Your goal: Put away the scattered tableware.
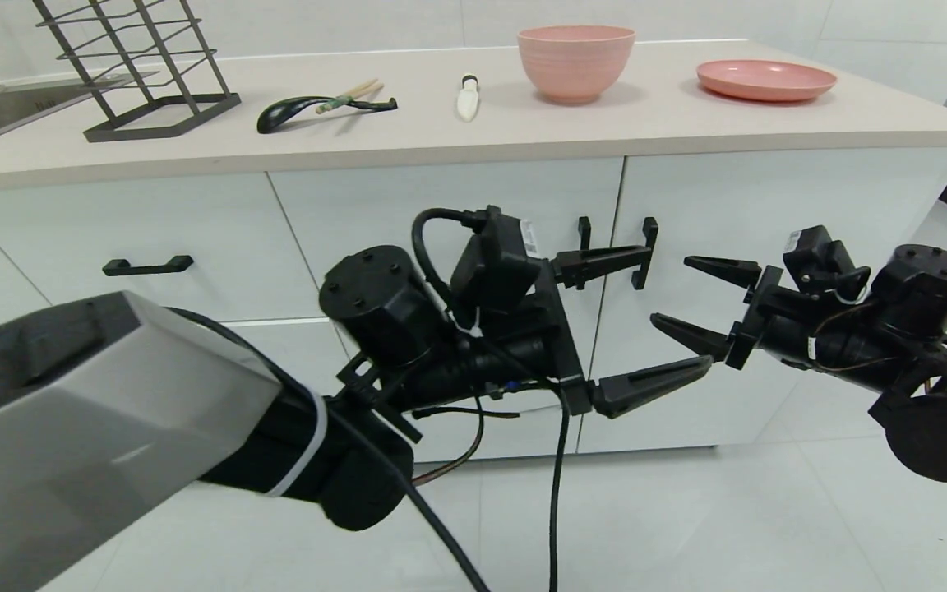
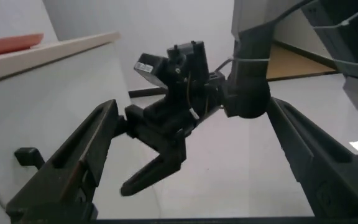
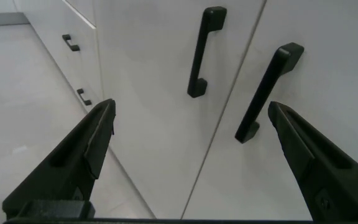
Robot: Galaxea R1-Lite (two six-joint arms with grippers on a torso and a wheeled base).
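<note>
The left pincer (image 1: pixel 677 306) and right pincer (image 1: pixel 671 290) both gape, low before the cabinet (image 1: pixel 441 205). On the surface (image 1: pixel 441 131), spoon (image 1: pixel 293 111) at eleven, bowl (image 1: pixel 576 62) at twelve, plate (image 1: pixel 765 80) at one. Raise the arms clear of the edge first, then descend squarely on one piece.

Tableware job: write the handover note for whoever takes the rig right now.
Left gripper: open, empty, in front of the cabinet doors.
Right gripper: open, empty, facing the door handles.
On the counter: black spoon with chopsticks across it, near the wire rack; white utensil; pink bowl; pink plate.
Done: nothing put away.
To do: all of it.
</note>
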